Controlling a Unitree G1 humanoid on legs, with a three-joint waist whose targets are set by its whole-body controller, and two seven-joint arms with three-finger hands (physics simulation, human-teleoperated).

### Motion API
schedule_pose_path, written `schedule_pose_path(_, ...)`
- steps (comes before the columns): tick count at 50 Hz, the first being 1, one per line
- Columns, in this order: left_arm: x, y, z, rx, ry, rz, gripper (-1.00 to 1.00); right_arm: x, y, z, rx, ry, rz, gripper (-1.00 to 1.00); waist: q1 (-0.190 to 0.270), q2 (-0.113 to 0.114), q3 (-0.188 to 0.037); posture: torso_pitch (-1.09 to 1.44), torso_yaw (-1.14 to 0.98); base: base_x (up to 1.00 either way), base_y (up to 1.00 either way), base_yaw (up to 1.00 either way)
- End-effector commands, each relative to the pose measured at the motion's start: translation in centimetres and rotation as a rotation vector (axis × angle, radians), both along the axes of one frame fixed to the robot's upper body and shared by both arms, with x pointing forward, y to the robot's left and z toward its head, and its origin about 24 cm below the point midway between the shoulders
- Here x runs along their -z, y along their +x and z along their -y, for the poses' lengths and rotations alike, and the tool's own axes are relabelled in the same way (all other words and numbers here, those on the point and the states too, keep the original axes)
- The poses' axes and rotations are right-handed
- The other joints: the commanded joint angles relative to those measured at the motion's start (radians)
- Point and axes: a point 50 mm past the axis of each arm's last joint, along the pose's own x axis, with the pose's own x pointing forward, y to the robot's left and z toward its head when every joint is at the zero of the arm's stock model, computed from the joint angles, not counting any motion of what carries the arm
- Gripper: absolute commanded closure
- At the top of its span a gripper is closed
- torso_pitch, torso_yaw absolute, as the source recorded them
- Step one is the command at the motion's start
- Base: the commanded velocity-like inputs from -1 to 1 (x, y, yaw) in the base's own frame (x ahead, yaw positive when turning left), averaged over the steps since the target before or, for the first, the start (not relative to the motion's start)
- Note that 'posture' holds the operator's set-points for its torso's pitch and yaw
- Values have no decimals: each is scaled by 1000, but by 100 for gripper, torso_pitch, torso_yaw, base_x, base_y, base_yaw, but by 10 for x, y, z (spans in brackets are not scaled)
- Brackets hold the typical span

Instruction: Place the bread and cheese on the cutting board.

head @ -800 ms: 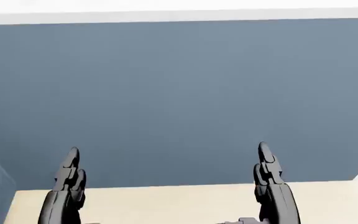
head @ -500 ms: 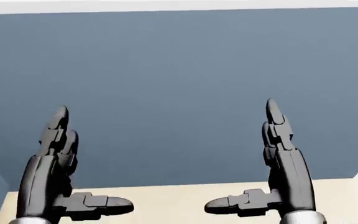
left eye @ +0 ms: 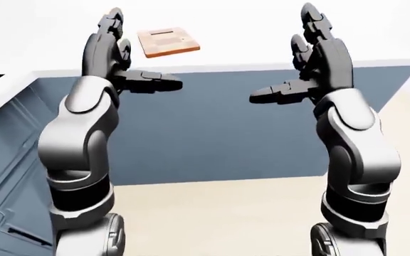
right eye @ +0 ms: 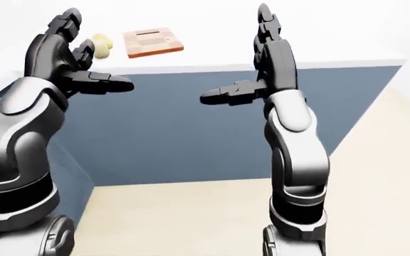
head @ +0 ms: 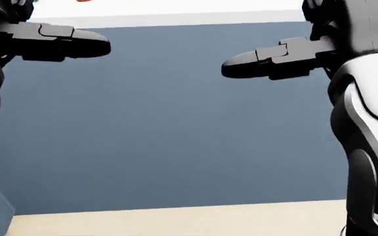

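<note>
A: Where it lies on the white counter [left eye: 248, 32], what does the cutting board [left eye: 167, 41] look like?

B: It is a small wooden square, flat on the counter top, near the top of the left-eye view, a little left of centre. It sits well in from the counter's near edge, with bare white surface in front of it.

A: Is any food visible?

B: Only in the right-eye view. A pale, rounded item [right eye: 102, 45], possibly the bread, lies just to the left of the board, partly hidden behind the left hand [right eye: 73, 56]. I cannot tell whether they touch. The left-eye view hides it behind that hand. No cheese shows.

A: And the hands?

B: Both are raised, empty, with fingers held together. The left hand stands just left of the board in the left-eye view; the right hand [left eye: 312, 58] stands well to the board's right. Each thumb points inward, with an open gap between them.

A: What lies below?

B: A blue cabinet front [head: 176, 123] drops from the counter's edge to a beige floor [left eye: 219, 213]. More blue cabinetry [left eye: 5, 176] runs down the left side.

A: What does the head view add?

B: Little: the two thumbs over the blue panel, and a sliver of orange at the top edge.
</note>
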Motion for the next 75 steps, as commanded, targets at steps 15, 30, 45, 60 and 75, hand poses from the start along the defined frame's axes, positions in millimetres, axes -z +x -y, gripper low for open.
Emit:
schedule_pose_path(15, -40, -17, -7, -22, 36, 130, -100, -42, -13, -5, -13, 52, 129, -100, -13, 94, -26, 0, 0, 16, 56, 0)
schedule_pose_path(30, -43, -21, -6, -32, 92, 131, -100, -35, -17, -12, -28, 54, 128, -100, 19, -26, 1, 0, 0, 0, 0, 0)
schedule_pose_path(45, -44, -22, -4, -25, 115, 144, -100, -26, -27, -12, -36, 57, 128, -100, 4, 1, -23, 0, 0, 0, 0, 0)
schedule_pose_path(60, -40, -23, -4, -28, 128, 153, -100, -19, -23, -20, -53, 49, 115, -100, 1, -27, -13, 0, 0, 13, 7, 0)
schedule_pose_path(75, -38, -24, -3, -28, 141, 152, -100, -15, -30, -16, -53, 56, 113, -100, -7, 49, -12, 0, 0, 20, 20, 0)
